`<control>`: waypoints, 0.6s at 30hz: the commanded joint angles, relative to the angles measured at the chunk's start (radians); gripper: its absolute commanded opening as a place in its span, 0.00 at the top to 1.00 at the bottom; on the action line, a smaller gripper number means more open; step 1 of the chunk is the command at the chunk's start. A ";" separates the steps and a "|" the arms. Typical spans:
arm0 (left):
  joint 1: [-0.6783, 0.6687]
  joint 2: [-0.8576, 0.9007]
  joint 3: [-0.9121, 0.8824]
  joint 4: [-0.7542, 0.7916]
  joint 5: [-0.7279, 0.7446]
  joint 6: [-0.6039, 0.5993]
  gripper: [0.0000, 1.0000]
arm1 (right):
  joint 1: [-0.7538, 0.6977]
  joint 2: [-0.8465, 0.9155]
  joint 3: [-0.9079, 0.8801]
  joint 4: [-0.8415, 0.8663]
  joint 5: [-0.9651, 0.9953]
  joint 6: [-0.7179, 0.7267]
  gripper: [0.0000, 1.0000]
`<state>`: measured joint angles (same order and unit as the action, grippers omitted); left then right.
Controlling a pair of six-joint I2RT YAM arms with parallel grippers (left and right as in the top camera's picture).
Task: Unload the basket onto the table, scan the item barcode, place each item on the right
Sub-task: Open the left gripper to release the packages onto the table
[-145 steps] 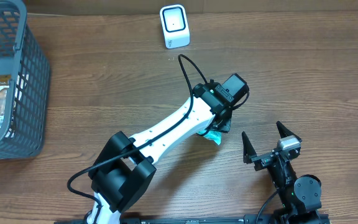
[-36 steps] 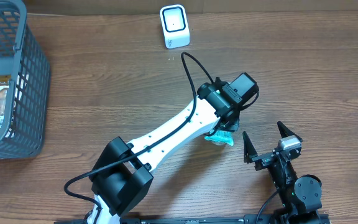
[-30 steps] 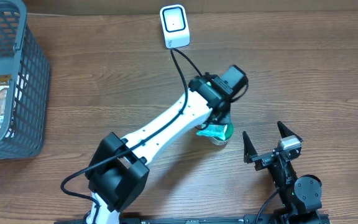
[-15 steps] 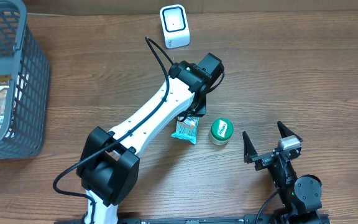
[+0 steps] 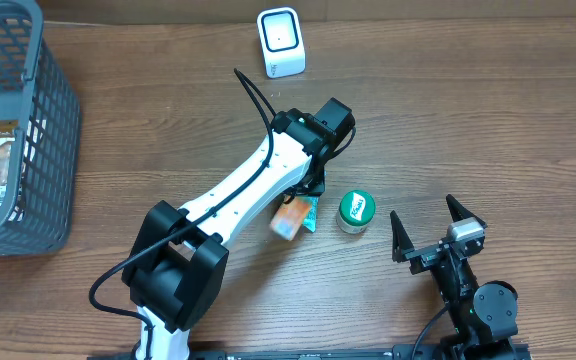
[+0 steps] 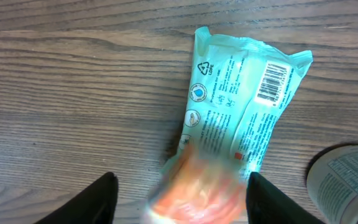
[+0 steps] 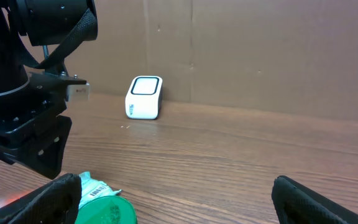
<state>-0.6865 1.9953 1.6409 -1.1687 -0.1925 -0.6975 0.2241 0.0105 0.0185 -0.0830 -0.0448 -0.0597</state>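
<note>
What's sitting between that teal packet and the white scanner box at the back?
Nothing on the table: bare wood runs from the teal packet to the white scanner. Only the left arm hangs above that stretch. The green-lidded jar stands aside.

left arm [image 5: 253, 190] white shells, black joints, looping black cable [image 5: 251, 92]; right arm [image 5: 468, 285] all black.

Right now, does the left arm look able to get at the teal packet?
Probably yes: the left gripper hangs right over the teal packet, fingers apart astride its near end, though a blurred orange packet partly covers it. The green-lidded jar stands beside it, not across it.
</note>
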 commanded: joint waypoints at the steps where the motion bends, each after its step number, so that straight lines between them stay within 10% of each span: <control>1: 0.003 -0.035 -0.002 0.008 -0.020 0.010 0.37 | 0.000 -0.006 -0.011 0.002 -0.002 -0.005 0.00; 18: 0.031 -0.035 -0.002 -0.171 0.032 0.090 0.27 | 0.000 -0.006 -0.011 0.002 -0.002 -0.005 0.00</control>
<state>-0.6621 1.9953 1.6405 -1.2903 -0.1879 -0.6697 0.2241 0.0105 0.0185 -0.0830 -0.0448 -0.0597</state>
